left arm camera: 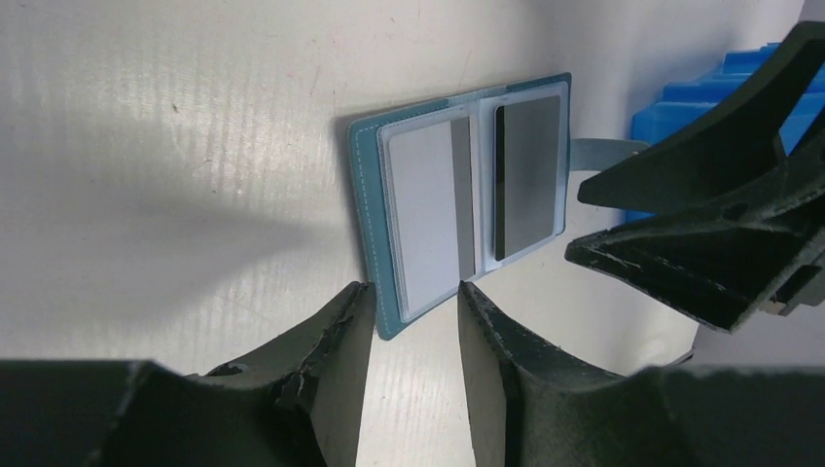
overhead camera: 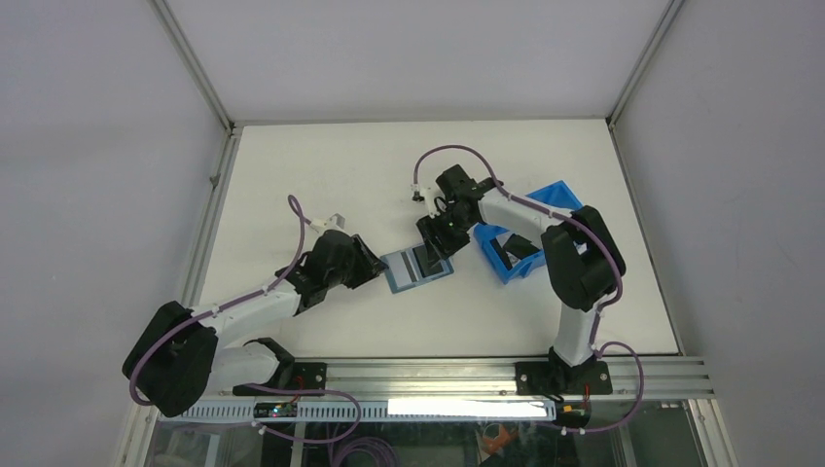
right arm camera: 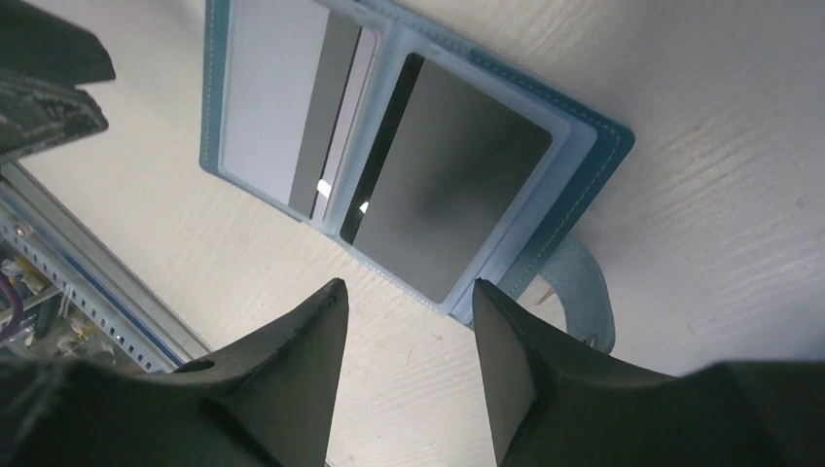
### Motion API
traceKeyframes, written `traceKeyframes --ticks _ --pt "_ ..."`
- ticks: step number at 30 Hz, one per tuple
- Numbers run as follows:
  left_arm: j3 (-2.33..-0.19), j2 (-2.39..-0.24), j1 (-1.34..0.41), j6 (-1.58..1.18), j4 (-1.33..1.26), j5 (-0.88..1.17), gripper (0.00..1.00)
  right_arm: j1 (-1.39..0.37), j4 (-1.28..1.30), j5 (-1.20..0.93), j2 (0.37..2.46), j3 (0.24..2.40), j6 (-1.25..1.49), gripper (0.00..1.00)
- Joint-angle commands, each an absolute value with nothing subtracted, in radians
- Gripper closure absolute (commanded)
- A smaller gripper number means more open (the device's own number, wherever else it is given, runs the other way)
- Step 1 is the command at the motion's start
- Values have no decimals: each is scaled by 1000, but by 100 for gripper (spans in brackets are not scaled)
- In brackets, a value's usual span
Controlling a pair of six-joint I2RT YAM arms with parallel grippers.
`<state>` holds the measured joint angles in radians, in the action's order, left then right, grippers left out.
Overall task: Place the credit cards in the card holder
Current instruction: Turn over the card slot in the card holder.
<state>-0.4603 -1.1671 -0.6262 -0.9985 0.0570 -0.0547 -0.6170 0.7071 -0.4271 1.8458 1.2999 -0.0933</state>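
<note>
The teal-blue card holder (overhead camera: 416, 268) lies open and flat on the white table between my two grippers. In the left wrist view the holder (left arm camera: 365, 195) has a pale grey-white card (left arm camera: 423, 209) in one pocket and a dark card (left arm camera: 528, 175) in the other. The right wrist view shows the same pale card (right arm camera: 268, 97), dark card (right arm camera: 448, 175) and the snap tab (right arm camera: 584, 292). My left gripper (left arm camera: 413, 292) is open and empty, its tips at the holder's near edge. My right gripper (right arm camera: 409, 292) is open and empty, just off the dark card's side.
A bright-blue plastic bin (overhead camera: 530, 233) stands tilted right of the holder, behind my right arm; its inside is mostly hidden. It also shows in the left wrist view (left arm camera: 681, 97). A metal rail (overhead camera: 486, 375) runs along the table's near edge.
</note>
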Motion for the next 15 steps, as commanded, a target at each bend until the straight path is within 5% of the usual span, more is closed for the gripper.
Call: traceKeyframes --ticks 1,15 --pt "-457 -1219 -617 -1033 -55 -2 63 -626 666 -372 1891 1358 -35 47" --pt "-536 -1439 -617 -1031 -117 125 72 -627 665 -394 1930 1373 -7 52"
